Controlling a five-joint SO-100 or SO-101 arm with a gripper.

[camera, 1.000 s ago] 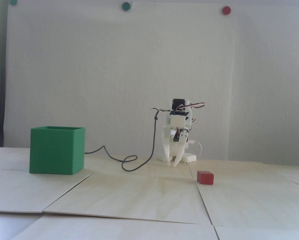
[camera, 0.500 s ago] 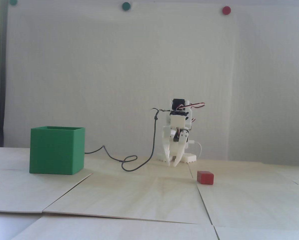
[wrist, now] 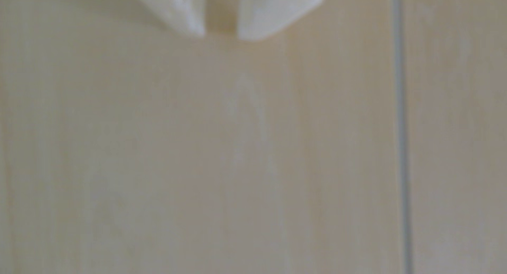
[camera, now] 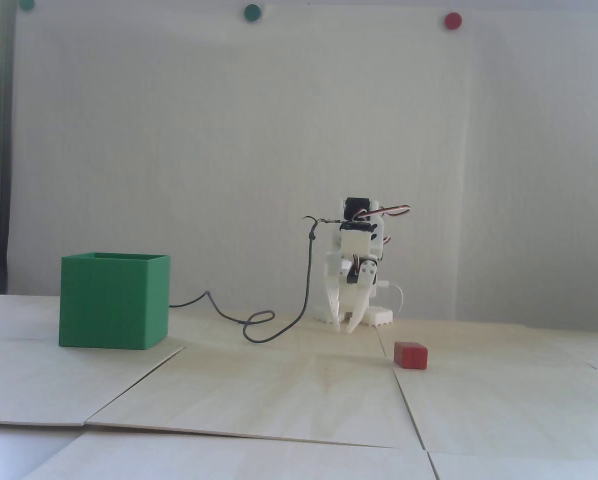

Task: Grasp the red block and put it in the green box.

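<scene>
My gripper (camera: pixel 343 327): white plastic, smooth. Table (camera: pixel 299 390): pale wood sheets, matt grain. Red block (camera: pixel 410 355), green box (camera: pixel 113 300): matt, prob plastic.

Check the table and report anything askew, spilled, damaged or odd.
Nothing is spilled or damaged. The red block and the green box sit upright and apart on the table. Only oddities: a loose dark cable looped across the boards, and one board edge near the front looks slightly lifted.

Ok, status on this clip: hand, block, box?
Hand empty, slightly open, tips near table. Small red block untouched on table. Large green box apart, far left in fixed view. Path clear.
</scene>
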